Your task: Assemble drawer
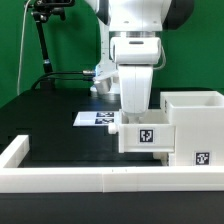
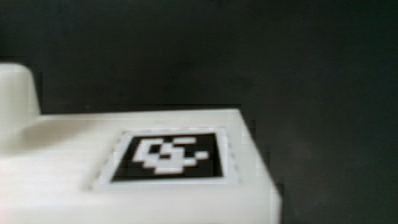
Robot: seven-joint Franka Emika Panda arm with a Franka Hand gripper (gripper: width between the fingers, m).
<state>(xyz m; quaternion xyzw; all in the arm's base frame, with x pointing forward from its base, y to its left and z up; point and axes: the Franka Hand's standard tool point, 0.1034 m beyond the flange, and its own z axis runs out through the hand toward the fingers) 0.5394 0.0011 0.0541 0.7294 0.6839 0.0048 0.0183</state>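
The arm hangs low over a small white tray (image 1: 146,132) of the drawer, which sits raised above the black counter (image 1: 50,115) in the tall hollow housing (image 1: 195,128) — on the exterior view's left of it. The hand itself is hidden, so I cannot tell whether it grips. The wrist view shows the tray's tag (image 2: 169,157) close below. Likely step: seating this tray, and next it needs pushing further into the housing's opening.

A green backdrop (image 1: 60,50) stood behind the tool, lit evenly. The table (image 1: 50,115) below it was black and matte. A low white wall (image 1: 60,180) edged the table in front of the tool, and a black stand (image 1: 42,40) rose beyond it, toward the exterior view's left.
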